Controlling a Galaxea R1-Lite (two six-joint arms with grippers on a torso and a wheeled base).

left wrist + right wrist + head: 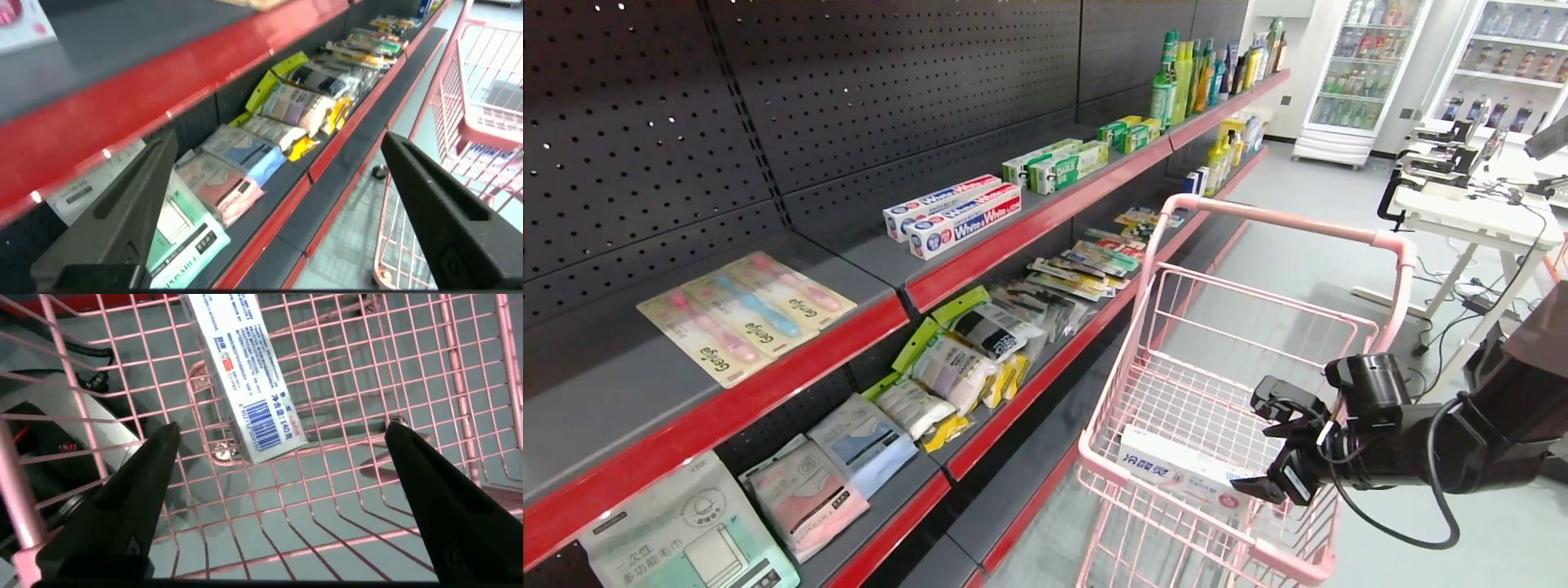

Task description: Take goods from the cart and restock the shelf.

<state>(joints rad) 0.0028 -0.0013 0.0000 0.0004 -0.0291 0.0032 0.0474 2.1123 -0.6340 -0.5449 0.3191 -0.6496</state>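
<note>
right fingers (122, 514) spread | toothpaste box (241, 376) in cart (1258, 214) beyond them, untouched | left fingers (122, 212) spread

Cart (1274, 216) around the right hand (1262, 447) is thin wire mesh w/ a smooth pink coating and a slight sheen, looks like metal. Box (245, 384) just below the hand: glossy printed cardboard. Its fingers (122, 514) look like matt black plastic. Shelf (605, 384) off to the hand's left has a matt grey deck, glossy red front strip (1013, 237) and a black perforated back panel (890, 73). Pouches (866, 441) on the lower tier = shiny soft plastic film.
</note>
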